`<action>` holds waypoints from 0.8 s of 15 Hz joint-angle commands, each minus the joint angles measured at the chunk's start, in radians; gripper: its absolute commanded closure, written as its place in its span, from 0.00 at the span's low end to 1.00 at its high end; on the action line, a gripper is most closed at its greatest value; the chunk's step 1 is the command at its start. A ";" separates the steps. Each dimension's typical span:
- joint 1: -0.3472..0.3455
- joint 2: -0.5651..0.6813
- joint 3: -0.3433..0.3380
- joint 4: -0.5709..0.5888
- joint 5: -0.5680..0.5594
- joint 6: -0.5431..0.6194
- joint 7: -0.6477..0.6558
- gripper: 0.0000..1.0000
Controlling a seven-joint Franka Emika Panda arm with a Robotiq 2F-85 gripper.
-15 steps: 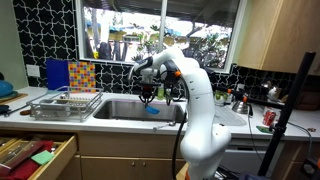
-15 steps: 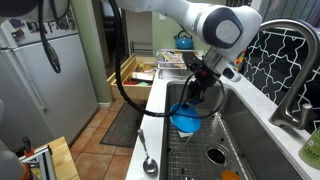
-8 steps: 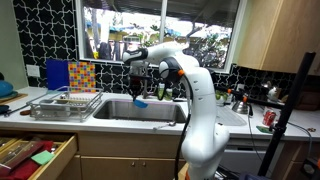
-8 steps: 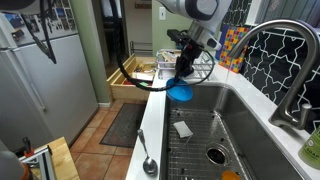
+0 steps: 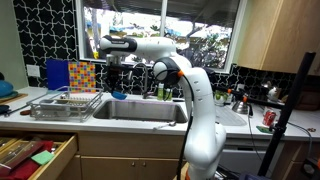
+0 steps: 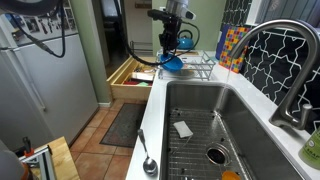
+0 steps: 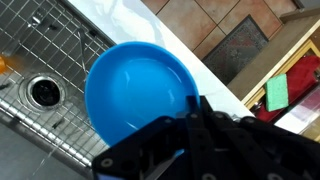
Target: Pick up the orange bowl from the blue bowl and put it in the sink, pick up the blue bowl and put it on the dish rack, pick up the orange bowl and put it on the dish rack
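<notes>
My gripper (image 6: pixel 171 47) is shut on the rim of the blue bowl (image 6: pixel 172 63) and holds it in the air above the counter, between the sink (image 6: pixel 200 105) and the wire dish rack (image 6: pixel 203 66). In an exterior view the bowl (image 5: pixel 118 94) hangs just right of the dish rack (image 5: pixel 65 104). In the wrist view the blue bowl (image 7: pixel 138 93) fills the middle and my fingers (image 7: pixel 194 108) clamp its edge. The orange bowl (image 6: pixel 231 175) lies in the sink bottom, and only a sliver of it shows in the wrist view (image 7: pixel 3 65).
A faucet (image 6: pixel 285 60) stands at the sink's far side. A spoon (image 6: pixel 147 163) lies on the counter edge. A white scrap (image 6: pixel 182 128) lies on the sink grid near the drain (image 7: pixel 45 92). An open drawer (image 5: pixel 35 155) juts out below the counter. A colourful board (image 5: pixel 82 74) stands behind the rack.
My gripper has lifted the blue bowl out of the sink and carried it over the counter edge towards the dish rack.
</notes>
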 commanded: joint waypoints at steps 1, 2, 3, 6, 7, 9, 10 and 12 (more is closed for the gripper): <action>0.008 0.019 0.008 0.027 -0.009 0.011 -0.034 0.96; 0.015 0.039 0.013 0.052 -0.016 0.019 -0.057 0.96; 0.019 0.056 0.015 0.070 -0.021 0.021 -0.069 0.96; 0.018 0.076 0.015 0.092 -0.024 0.022 -0.085 0.96; 0.018 0.077 0.015 0.096 -0.024 0.022 -0.086 0.99; 0.009 0.086 0.035 0.094 -0.007 0.107 -0.190 0.99; 0.017 0.093 0.038 0.101 -0.023 0.146 -0.238 0.99; 0.017 0.115 0.051 0.109 -0.022 0.216 -0.333 0.99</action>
